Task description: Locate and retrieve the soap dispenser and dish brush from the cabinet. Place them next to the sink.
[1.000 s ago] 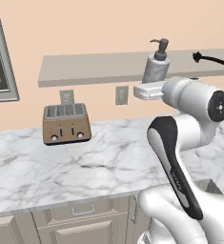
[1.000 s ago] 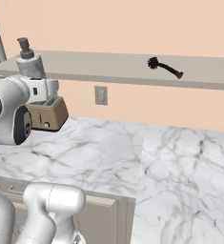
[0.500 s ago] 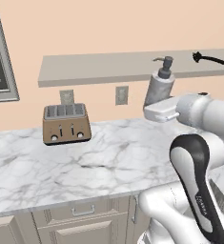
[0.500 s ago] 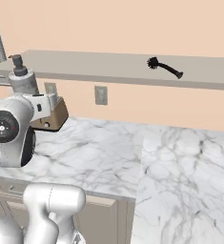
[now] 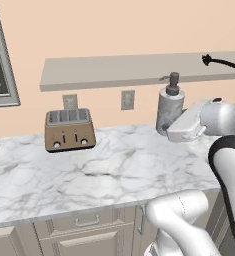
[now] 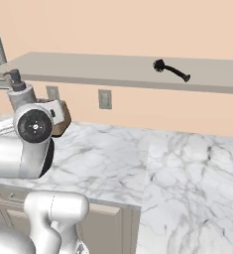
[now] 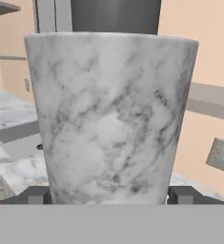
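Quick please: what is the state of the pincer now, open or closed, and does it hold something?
Pincer: closed on the soap dispenser, one finger at each side of its body.

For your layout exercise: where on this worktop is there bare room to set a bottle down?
Bare marble lies right of the toaster, up to the bottle the claw carries, and below the brush end of the shelf. It is crowded around the arm.

The dish brush [image 6: 170, 70] lies on the cabinet [image 6: 113, 69] shelf toward the right, head pointing left. Far left, the soap dispenser [image 6: 18, 86] pump top pokes up behind the arm's round joint. A wall outlet [image 6: 104, 98] sits above the marble surface [image 6: 138, 158].
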